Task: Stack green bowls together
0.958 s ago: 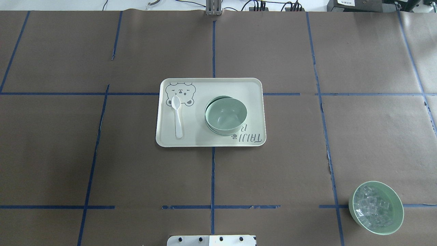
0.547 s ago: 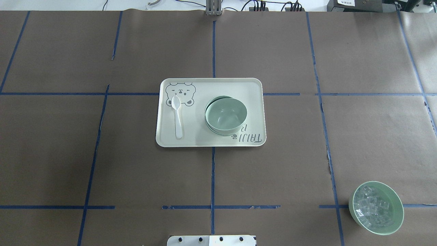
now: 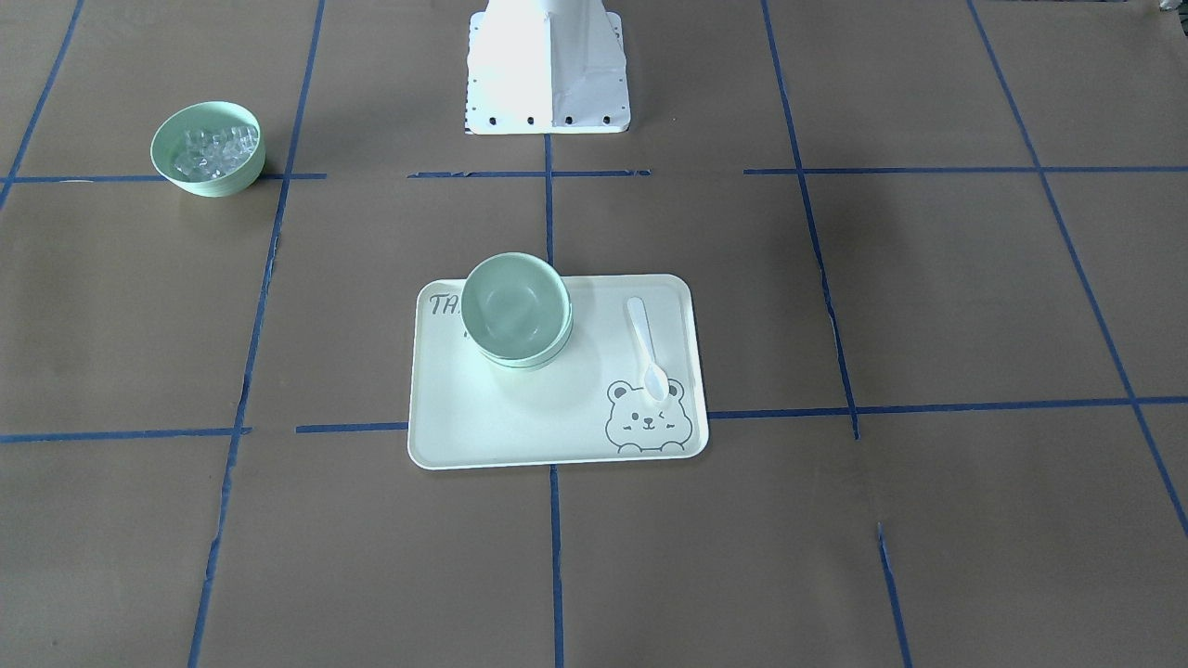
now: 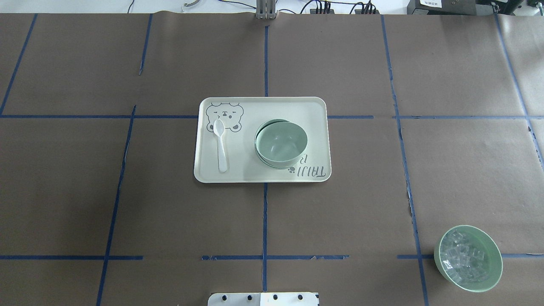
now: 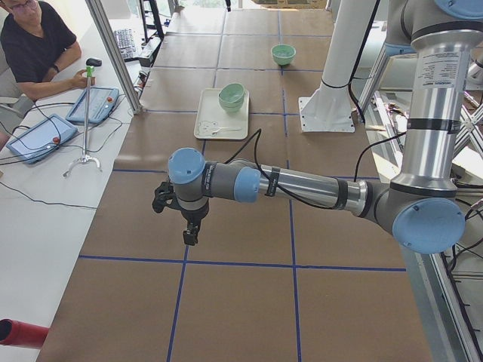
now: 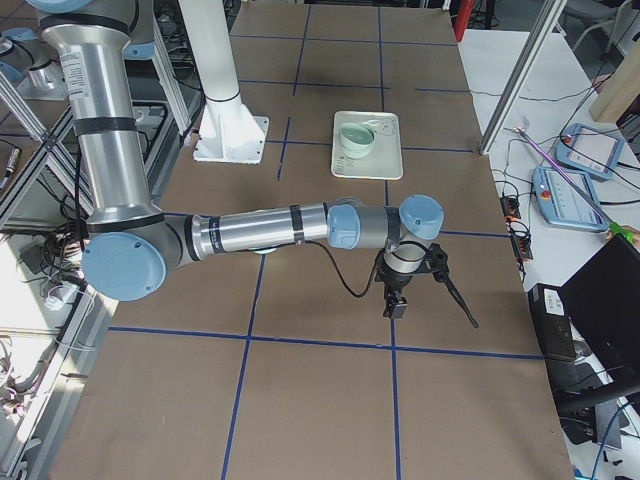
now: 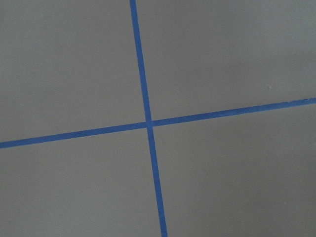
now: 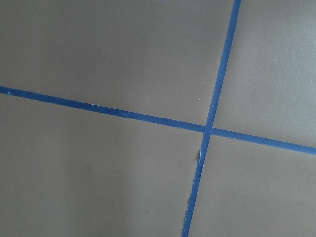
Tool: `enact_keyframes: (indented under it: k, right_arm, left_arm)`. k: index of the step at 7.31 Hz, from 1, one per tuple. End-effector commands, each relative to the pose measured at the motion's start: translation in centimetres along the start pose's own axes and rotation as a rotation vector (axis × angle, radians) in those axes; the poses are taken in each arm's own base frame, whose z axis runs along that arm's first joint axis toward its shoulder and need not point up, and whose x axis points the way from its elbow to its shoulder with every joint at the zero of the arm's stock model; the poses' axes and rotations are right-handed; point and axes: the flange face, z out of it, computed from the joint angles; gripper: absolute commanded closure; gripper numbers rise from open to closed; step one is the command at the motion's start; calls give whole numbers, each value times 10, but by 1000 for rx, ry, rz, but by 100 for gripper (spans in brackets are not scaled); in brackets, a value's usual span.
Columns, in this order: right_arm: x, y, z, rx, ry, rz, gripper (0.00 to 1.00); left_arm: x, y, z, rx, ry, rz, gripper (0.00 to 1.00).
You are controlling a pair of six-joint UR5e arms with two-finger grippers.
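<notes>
The pale mint-green bowls sit nested in one stack on the right part of the bear-print tray. The stack also shows in the front-facing view and both side views. How many bowls are nested I cannot tell. My left gripper hangs over bare table far out on the left side, seen only in the left side view. My right gripper hangs over bare table far out on the right. Whether either is open I cannot tell. Both wrist views show only blue tape crosses.
A white spoon lies on the tray's left part. A green bowl holding clear cubes stands near the front right. The robot's base is at the table's near middle. An operator sits beyond the far edge.
</notes>
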Motion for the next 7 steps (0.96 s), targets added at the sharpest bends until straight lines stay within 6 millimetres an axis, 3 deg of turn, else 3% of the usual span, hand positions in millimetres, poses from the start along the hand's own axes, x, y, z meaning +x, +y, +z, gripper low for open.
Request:
enact_keyframes:
  k: [1,7]
  right_arm:
    - [-2,0,2,-3,-4,2,0]
    - [-5,1,6,-6,-64,12,0]
  left_arm:
    - [-4,6,9,-25,1,-14,0]
    - [-22,24,27,-62,4,-53,0]
